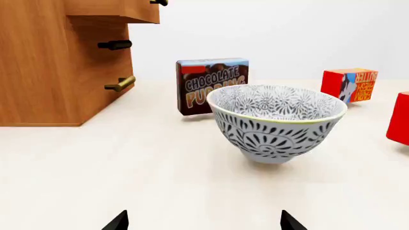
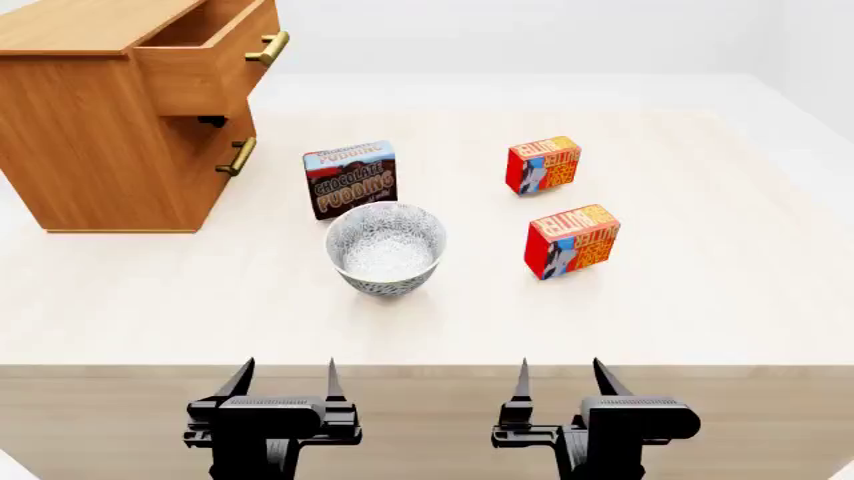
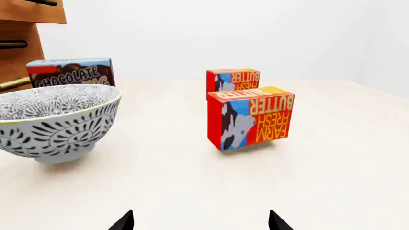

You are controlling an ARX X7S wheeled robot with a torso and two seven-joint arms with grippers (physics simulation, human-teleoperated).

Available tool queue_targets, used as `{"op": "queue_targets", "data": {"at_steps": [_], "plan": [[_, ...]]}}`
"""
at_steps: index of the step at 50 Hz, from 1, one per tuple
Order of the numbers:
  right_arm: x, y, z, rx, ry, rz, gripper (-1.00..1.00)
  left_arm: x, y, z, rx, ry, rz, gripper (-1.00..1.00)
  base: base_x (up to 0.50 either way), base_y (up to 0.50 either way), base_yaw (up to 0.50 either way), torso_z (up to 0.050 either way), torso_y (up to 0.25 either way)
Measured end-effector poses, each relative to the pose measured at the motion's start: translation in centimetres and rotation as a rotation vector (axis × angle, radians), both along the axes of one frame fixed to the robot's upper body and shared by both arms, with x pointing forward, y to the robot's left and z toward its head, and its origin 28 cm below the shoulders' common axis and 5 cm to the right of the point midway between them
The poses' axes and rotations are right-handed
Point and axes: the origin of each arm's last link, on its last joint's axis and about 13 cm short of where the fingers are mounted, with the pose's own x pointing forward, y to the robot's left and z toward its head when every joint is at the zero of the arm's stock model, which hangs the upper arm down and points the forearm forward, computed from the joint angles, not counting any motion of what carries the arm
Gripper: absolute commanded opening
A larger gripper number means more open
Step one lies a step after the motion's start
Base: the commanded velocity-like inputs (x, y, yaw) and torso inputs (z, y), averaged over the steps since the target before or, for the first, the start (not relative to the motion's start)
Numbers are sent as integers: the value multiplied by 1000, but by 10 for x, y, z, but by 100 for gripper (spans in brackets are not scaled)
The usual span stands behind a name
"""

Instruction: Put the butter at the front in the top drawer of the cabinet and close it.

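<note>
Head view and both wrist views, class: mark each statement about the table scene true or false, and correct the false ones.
1. The top drawer is pulled open. True.
2. Both butter boxes lie inside the bowl. False: the front butter box and the rear butter box stand on the table.
3. The chocolate pudding box stands between the bowl and the cabinet. False: it stands behind the bowl.
4. The left gripper and right gripper are open and empty. True.

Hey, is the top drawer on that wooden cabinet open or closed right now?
Open. In the head view the top drawer juts out past the cabinet front, its hollow inside visible from above, well forward of the lower drawer front.
</note>
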Motion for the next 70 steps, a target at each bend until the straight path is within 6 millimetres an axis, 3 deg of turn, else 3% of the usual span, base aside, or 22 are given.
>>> {"op": "queue_targets", "data": {"at_steps": [11,17,21,28,33,43,53,70], "plan": [[1,0,3,-30,16,-48,100,-1,1,1,-6,14,-1,100,0,0,0,0,0],[2,-2,23,-71,-5,-95,100,3,5,18,-3,-9,-6,100,0,0,0,0,0],[9,-5,53,-82,-35,-118,100,12,12,50,1,-51,-5,100,0,0,0,0,0],[22,-11,120,-60,-63,-106,100,27,25,131,-44,-112,-19,100,0,0,0,0,0],[24,-12,157,-41,-73,-89,100,28,29,181,-52,-150,-46,100,0,0,0,0,0],[21,-13,199,33,-100,-41,100,22,31,239,-30,-209,-81,100,296,0,0,0,0],[23,-14,211,86,-89,-10,100,18,34,265,4,-242,-92,100,396,0,0,0,0],[30,-13,213,119,-68,4,100,19,35,275,27,-263,-112,100,397,0,0,0,0]]}}
